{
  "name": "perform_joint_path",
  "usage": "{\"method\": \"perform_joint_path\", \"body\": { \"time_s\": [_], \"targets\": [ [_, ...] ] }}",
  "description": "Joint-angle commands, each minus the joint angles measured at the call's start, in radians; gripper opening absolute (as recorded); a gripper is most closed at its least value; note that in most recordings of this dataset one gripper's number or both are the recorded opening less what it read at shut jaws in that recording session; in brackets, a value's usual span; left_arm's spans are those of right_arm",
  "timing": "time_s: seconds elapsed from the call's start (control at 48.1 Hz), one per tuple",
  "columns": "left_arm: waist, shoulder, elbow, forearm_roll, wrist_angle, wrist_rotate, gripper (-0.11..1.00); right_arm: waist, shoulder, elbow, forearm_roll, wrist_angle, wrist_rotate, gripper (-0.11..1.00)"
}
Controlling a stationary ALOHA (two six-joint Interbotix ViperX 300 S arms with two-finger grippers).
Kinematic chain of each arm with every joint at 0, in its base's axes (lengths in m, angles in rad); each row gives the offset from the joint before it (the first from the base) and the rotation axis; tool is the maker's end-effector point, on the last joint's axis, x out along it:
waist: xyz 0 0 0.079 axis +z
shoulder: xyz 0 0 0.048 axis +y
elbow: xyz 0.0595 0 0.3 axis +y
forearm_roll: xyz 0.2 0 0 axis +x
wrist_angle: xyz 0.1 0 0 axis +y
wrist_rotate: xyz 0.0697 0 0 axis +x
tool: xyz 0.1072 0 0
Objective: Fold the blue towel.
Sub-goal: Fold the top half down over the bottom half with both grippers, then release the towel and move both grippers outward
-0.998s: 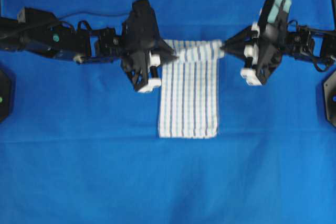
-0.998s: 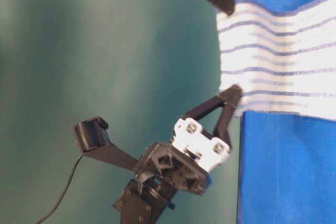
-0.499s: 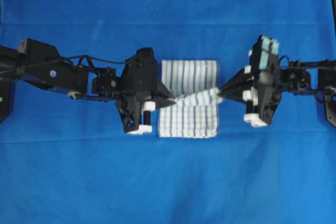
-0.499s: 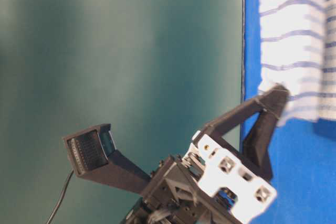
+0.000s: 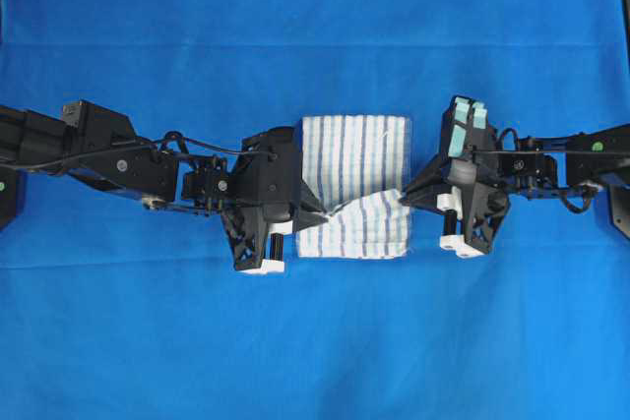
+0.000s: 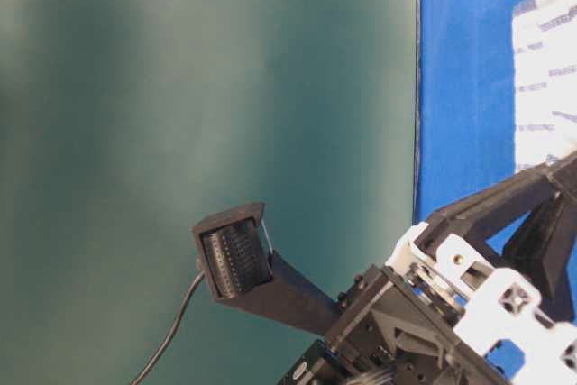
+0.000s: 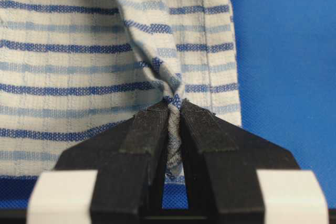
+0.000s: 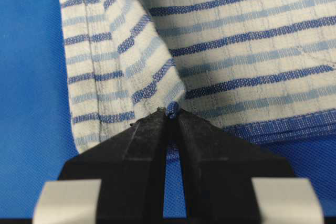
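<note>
A robotics lab: two fixed arms (image 5: 128, 154) over a blue-draped table (image 5: 315, 341), teal backdrop (image 6: 180, 87).

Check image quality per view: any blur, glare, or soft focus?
Overhead: even light, no glare, slightly soft; the white blue-striped woven towel reads clearly on the plain blue table covering. Table-level: appears rotated sideways, the nearest tool fills the lower right corner. Left wrist: sharp weave, left tool tips in focus. Right wrist: equally crisp at the right tool.

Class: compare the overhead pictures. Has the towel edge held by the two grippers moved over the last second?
Yes. The held edge has been carried from the towel's far end toward its near edge, folding the towel over itself.
</note>
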Motion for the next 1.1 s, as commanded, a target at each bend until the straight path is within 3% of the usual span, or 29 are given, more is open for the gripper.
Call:
{"method": "perform_joint_path", "body": {
  "time_s": [0.0, 0.333, 0.52, 0.603, 0.707, 0.748, 0.894, 1.081],
  "targets": [
    [-0.003, -0.015, -0.008, -0.002, -0.008, 0.003, 0.04, 0.005, -0.005, -0.018, 0.003, -0.003, 0.0, 0.08],
    [0.014, -0.015, -0.011, -0.002, -0.008, 0.006, 0.05, 0.025, 0.014, -0.044, 0.005, 0.002, 0.002, 0.08],
    [0.015, -0.023, -0.006, -0.002, -0.003, 0.02, 0.36, 0.043, 0.014, -0.064, 0.011, 0.005, 0.003, 0.09],
    [0.015, -0.04, -0.006, -0.002, 0.014, 0.026, 0.51, 0.052, 0.003, -0.08, 0.011, 0.028, 0.0, 0.28],
    [0.017, -0.087, -0.006, 0.0, 0.057, 0.029, 0.52, 0.057, -0.032, -0.097, 0.009, 0.087, -0.003, 0.57],
    [0.017, -0.114, -0.005, -0.002, 0.08, 0.029, 0.52, 0.058, -0.057, -0.101, 0.008, 0.117, -0.008, 0.63],
    [0.018, -0.227, 0.012, 0.002, 0.179, 0.031, 0.52, 0.057, -0.16, -0.097, -0.008, 0.189, -0.012, 0.55],
    [0.018, -0.387, 0.08, 0.003, 0.21, 0.031, 0.52, 0.057, -0.353, -0.043, -0.049, 0.212, -0.012, 0.56]
  ]
}}
